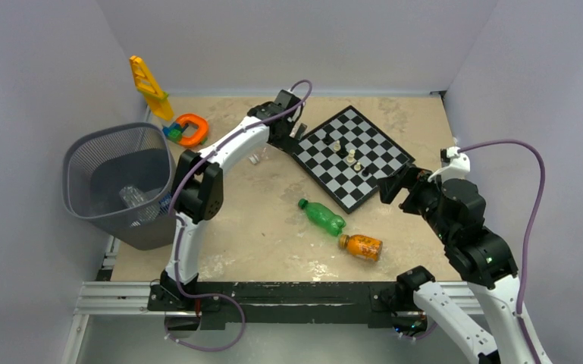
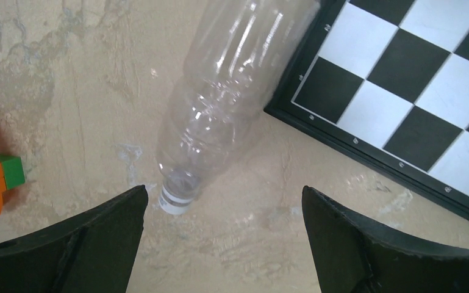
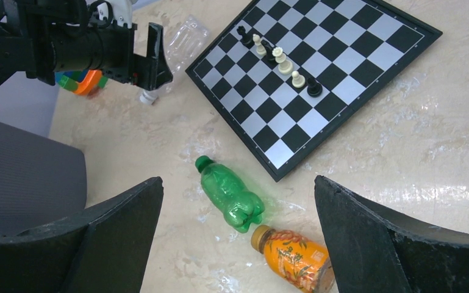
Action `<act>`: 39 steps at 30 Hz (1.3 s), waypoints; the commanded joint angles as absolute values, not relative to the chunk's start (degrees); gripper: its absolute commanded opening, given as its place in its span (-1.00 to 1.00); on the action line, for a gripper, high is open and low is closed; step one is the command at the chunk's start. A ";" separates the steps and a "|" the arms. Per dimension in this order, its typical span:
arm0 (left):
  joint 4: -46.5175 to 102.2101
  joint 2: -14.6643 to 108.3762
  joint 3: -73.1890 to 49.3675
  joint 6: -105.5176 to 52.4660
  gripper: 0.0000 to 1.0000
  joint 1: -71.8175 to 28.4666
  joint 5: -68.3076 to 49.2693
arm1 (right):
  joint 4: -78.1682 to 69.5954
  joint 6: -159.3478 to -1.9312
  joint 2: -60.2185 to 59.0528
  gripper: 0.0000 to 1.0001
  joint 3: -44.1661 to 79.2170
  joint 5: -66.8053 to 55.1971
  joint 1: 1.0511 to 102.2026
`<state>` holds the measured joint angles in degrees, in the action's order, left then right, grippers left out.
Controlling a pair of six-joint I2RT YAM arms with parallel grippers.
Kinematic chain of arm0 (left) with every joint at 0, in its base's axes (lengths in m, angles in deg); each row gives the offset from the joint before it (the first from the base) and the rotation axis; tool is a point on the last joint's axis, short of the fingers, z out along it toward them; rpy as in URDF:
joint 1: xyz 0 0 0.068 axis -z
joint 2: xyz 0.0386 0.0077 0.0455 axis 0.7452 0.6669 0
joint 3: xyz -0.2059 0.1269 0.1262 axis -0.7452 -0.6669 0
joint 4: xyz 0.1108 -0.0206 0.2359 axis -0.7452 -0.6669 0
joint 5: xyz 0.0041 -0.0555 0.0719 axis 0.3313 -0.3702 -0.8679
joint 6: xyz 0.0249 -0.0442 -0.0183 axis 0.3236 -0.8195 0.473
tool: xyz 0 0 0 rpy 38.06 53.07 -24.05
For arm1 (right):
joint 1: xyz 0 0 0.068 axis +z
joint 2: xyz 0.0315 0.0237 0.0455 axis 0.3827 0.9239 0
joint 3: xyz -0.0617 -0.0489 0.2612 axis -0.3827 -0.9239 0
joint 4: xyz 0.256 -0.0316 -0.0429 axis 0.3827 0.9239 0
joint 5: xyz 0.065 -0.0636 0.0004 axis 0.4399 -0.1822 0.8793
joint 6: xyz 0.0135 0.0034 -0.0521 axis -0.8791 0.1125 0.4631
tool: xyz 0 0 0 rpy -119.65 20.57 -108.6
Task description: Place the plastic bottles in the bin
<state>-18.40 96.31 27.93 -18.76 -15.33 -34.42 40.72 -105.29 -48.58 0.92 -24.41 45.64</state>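
Note:
A clear plastic bottle (image 2: 232,91) lies on the table against the chessboard's edge, its white neck ring (image 2: 175,198) just inside my left finger's tip. My left gripper (image 2: 224,188) hangs open above that neck end, holding nothing; from above it (image 1: 277,140) covers most of the bottle. A green bottle (image 1: 322,216) and a short orange bottle (image 1: 362,246) lie end to end mid-table. My right gripper (image 3: 238,179) is open high up, to the right of the green bottle (image 3: 229,195), with the orange one (image 3: 293,256) lower right. The dark mesh bin (image 1: 121,186) stands at left with a clear bottle (image 1: 133,197) inside.
A chessboard (image 1: 352,155) with a few pieces lies at the back right, close to the clear bottle. Orange and yellow toys (image 1: 186,129) sit behind the bin by the wall. White walls enclose the table on three sides.

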 commanded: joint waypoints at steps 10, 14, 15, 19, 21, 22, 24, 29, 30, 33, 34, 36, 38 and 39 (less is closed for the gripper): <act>-14.18 104.66 34.63 -18.01 0.89 -20.09 -22.44 | 35.89 -103.88 -44.14 0.96 1.39 -22.97 45.79; -15.51 107.09 36.20 -18.91 0.79 -20.10 -23.20 | 35.73 -104.05 -44.02 0.96 1.32 -23.07 45.79; -15.84 107.34 36.40 -19.10 0.72 -20.07 -23.34 | 35.70 -104.13 -44.04 0.96 1.24 -23.05 45.79; -15.52 105.52 34.60 -19.81 0.27 -20.08 -25.11 | 35.66 -104.24 -44.04 0.96 1.26 -22.83 45.79; -15.18 102.66 32.46 -20.14 0.08 -20.10 -26.09 | 35.67 -104.28 -44.12 0.96 1.43 -22.76 45.79; -14.80 100.68 30.98 -20.40 0.01 -20.08 -26.48 | 35.60 -104.31 -44.19 0.96 1.38 -22.72 45.79; -13.45 95.44 27.37 -21.00 -0.19 -19.99 -26.74 | 35.34 -104.24 -44.27 0.96 1.31 -22.52 45.79; -12.65 80.44 20.90 -22.99 -0.24 -18.54 -27.50 | 34.31 -104.34 -44.16 0.96 0.89 -21.50 45.79; -12.83 77.05 20.27 -23.13 -0.24 -17.99 -27.79 | 33.98 -104.44 -44.35 0.96 0.73 -21.41 45.79; -14.63 65.87 19.45 -22.88 -0.24 -16.33 -28.61 | 33.05 -104.60 -44.59 0.95 0.20 -20.07 45.79; -15.80 62.39 19.07 -23.21 -0.25 -16.20 -29.60 | 32.86 -104.63 -44.64 0.95 0.10 -19.44 45.79; -16.57 54.56 16.86 -24.13 -0.32 -16.23 -33.25 | 32.74 -104.60 -44.86 0.95 -0.01 -19.00 45.75; -15.10 46.53 12.89 -23.74 -0.41 -16.31 -38.62 | 32.67 -104.59 -45.31 0.95 -0.40 -19.13 45.79; -14.48 42.59 11.13 -23.34 -0.47 -16.42 -40.89 | 32.53 -104.59 -45.52 0.95 -0.63 -18.98 45.79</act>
<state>-14.51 55.63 16.67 -22.50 -15.51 -30.60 35.43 -104.70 -44.47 0.02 -20.32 45.64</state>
